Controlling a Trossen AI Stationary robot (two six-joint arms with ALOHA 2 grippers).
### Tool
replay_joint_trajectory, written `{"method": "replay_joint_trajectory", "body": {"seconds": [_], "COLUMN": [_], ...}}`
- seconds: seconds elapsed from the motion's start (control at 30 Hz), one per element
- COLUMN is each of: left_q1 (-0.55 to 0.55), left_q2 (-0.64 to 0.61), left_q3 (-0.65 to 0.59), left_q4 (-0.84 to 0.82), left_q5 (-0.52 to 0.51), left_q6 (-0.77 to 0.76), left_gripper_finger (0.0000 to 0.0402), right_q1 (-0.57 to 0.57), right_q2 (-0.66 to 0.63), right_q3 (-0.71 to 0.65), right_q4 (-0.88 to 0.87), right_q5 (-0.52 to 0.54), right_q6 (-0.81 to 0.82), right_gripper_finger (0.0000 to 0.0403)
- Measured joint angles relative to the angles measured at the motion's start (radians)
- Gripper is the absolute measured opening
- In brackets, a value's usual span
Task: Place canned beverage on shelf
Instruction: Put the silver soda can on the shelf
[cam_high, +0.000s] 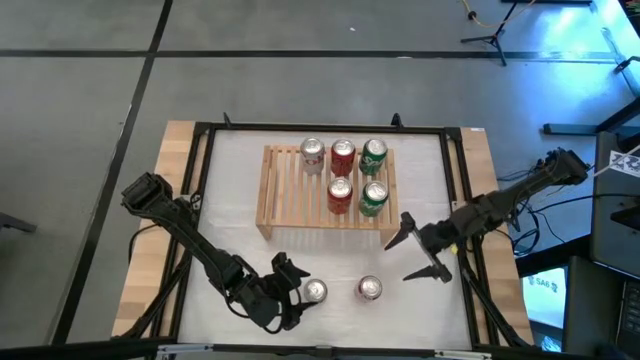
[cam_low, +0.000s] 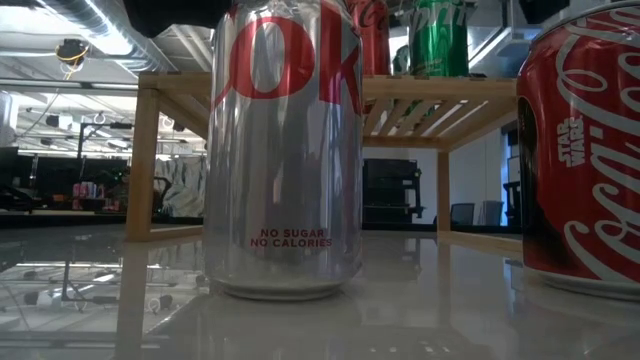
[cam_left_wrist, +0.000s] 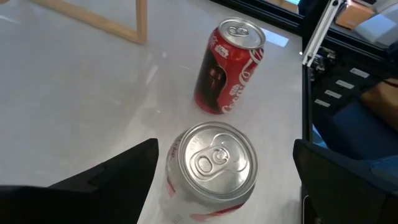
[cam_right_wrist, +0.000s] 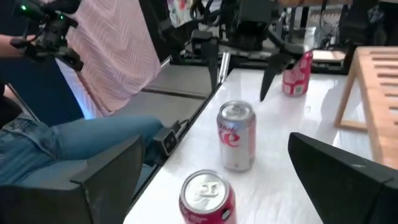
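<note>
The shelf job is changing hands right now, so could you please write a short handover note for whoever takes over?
Left gripper: jaws open either side of the silver can at the table's front, not yet closed.
Right gripper: open, empty, waiting beside the shelf's right end.
Done: five cans stand on the shelf, a silver, two red, two green.
Left: the silver can and the red can beside it, both upright on the table.

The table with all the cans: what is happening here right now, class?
Five cans already stand on the wooden shelf. Two more wait on the table in front. The left end effector, open, straddles the silver can without gripping it yet. The red can stands beside it. The right end effector hovers open near the shelf's corner.
</note>
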Motion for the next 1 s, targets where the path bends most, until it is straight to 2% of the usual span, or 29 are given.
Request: {"method": "replay_joint_trajectory", "body": {"seconds": [0.17,0.43,1.0], "left_q1": [0.0,0.0,0.0], "left_q2": [0.0,0.0,0.022], "left_q3": [0.0,0.0,0.0], "left_q4": [0.0,0.005,-0.032], "left_q5": [0.001,0.085,0.072], "left_q6": [0.0,-0.006,-0.003], "left_gripper_finger": [0.0362,0.0362,0.0362], "right_q1": [0.028,0.028,0.027], "right_q2": [0.033,0.07,0.098], "right_q3": [0.0,0.0,0.0], "right_q4": [-0.012,-0.009,-0.009], "right_q5": [-0.035,-0.061,-0.045], "right_q6": [0.056,0.063,0.084], "right_gripper_finger": [0.0392,0.0392,0.0392]}}
